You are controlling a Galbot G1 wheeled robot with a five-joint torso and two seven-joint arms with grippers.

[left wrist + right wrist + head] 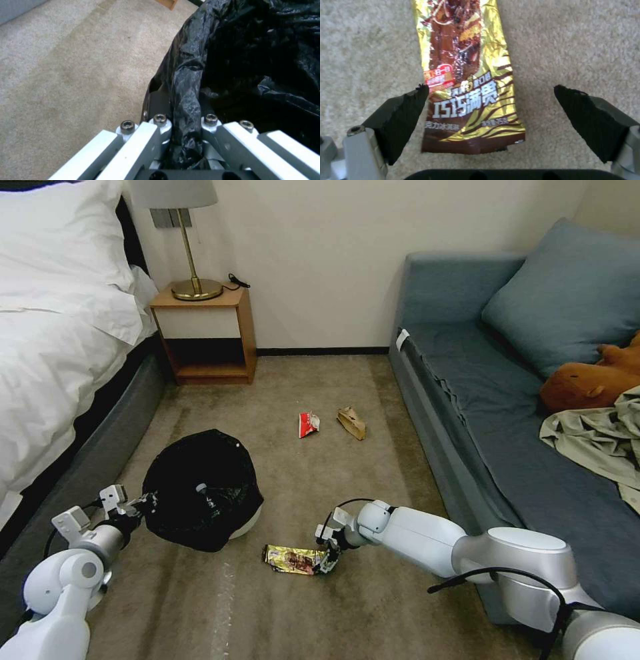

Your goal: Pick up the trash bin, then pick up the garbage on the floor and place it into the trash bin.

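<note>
The trash bin (200,488) was held tilted at near left, its bag-lined rim clamped by the left gripper (148,503). The right gripper (328,561) was lowered with fingers apart astride the gold-yellow snack wrapper (293,559) — flat on the carpet (300,393), right of the bin.

The trash bin (248,523), small, round and white with a glossy black bag (200,487) draped over its rim, sits tilted on the carpet, and what may be the cap of a clear bottle (201,489) shows inside it. A gold-yellow snack wrapper (293,559) with brown print lies flat just beside the bin. Well apart from both, a crumpled red-white packet (308,424) and a brown paper bag (351,422) lie near each other.
</note>
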